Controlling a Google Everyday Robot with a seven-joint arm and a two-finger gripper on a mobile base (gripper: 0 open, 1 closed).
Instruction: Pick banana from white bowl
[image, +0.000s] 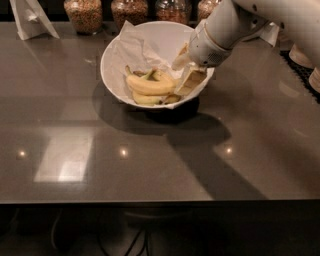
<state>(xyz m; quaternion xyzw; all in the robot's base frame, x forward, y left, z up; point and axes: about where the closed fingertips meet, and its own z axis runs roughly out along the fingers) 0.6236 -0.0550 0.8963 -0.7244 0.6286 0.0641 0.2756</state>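
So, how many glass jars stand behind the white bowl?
4, in a row at the table's back edge: left jar, second jar, third jar, and fourth jar, partly behind the arm. The pincer is inside the white bowl, right side. The arm may hide more.

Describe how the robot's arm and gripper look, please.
The arm is thick, rounded and white. The gripper, at the white bowl's right side, has two flat fingers, cream and tan. No cables show.

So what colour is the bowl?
White bowl, camera view; end effector at its right rim.
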